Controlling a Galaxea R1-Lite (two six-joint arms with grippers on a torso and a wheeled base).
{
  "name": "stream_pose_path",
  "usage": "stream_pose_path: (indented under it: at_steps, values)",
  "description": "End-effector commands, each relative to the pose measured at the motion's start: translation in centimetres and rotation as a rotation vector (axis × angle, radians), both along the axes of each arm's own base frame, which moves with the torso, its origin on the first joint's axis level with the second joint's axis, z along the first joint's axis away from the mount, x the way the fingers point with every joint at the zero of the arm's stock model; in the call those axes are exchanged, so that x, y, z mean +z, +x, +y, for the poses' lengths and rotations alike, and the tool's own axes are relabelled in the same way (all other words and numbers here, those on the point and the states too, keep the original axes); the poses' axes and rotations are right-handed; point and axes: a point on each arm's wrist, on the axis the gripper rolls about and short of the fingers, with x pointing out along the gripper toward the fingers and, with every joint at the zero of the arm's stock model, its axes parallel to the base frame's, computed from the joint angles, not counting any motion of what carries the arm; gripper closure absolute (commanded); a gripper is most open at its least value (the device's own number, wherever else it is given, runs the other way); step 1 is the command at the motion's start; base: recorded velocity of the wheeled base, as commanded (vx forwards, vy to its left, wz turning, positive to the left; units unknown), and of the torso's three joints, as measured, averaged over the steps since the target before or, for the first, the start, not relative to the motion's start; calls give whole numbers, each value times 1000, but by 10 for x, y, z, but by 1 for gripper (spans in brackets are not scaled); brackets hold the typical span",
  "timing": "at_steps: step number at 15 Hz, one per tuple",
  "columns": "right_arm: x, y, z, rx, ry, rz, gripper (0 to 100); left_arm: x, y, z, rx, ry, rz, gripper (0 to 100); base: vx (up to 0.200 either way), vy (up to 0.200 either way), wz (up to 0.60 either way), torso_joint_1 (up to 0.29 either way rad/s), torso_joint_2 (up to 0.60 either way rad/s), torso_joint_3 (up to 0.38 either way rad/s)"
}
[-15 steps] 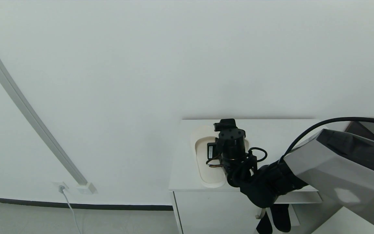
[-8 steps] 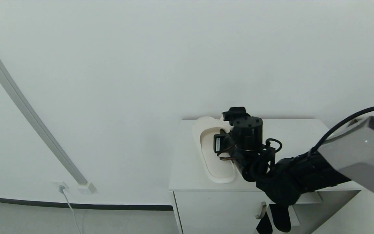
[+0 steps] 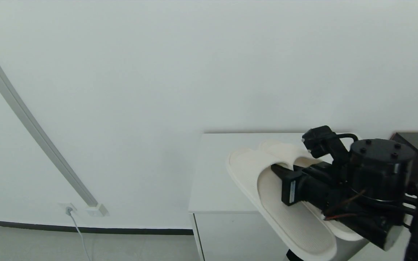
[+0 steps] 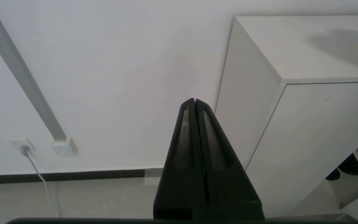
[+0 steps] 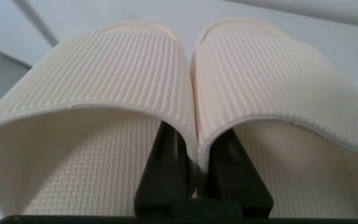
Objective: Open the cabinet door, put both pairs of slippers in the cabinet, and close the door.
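White cabinet (image 3: 212, 174) stands against the wall. The head view does not show whether its door is open, because the right arm and the load cover the front. The left wrist view shows the cabinet's side, its top and part of its front. Low at that front sit small dark shapes (image 4: 347, 168), too small to identify. It is unclear whether they are inside the cabinet.

Cream slippers (image 3: 296, 224) are held as a pair, side by side. The toes are over the cabinet top and the heels project past its front edge.

Right end effector (image 5: 194, 165) has one finger inside each slipper and pinches the two adjoining strap walls together. The right wrist view shows this grip, while the head view shows it only partly.

Left end effector (image 4: 194, 155) is in the air beside the cabinet. Its fingers are pressed together with nothing between them.
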Motion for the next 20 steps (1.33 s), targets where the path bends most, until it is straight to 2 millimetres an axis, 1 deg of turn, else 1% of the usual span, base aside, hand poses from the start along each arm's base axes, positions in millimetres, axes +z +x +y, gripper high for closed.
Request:
stream_pose_path:
  at_steps: [1, 2, 8, 13, 18, 20]
  values:
    - [19, -32, -17, 64, 29, -27, 100, 0, 0, 0, -1, 0, 1, 100, 0, 0, 0, 0, 0, 0]
    - [17, -36, -17, 76, 10, -9, 100, 0, 0, 0, -1, 0, 1, 100, 0, 0, 0, 0, 0, 0]
    - [15, -40, -11, 102, 2, 0, 100, 0, 0, 0, -1, -6, 0, 100, 0, 0, 0, 0, 0, 0]
    - [13, -45, -7, 127, -4, 5, 100, 0, 0, 0, -1, -6, 1, 100, -200, 0, 0, 9, 4, 0]
    - [12, -46, -7, 127, -7, 6, 100, 0, 0, 0, -1, -6, 0, 100, -200, 0, 0, 0, 0, 1]
    - [12, -46, -7, 127, -7, 6, 100, 0, 0, 0, 2, -8, 1, 100, 0, 0, 0, 0, 0, 0]
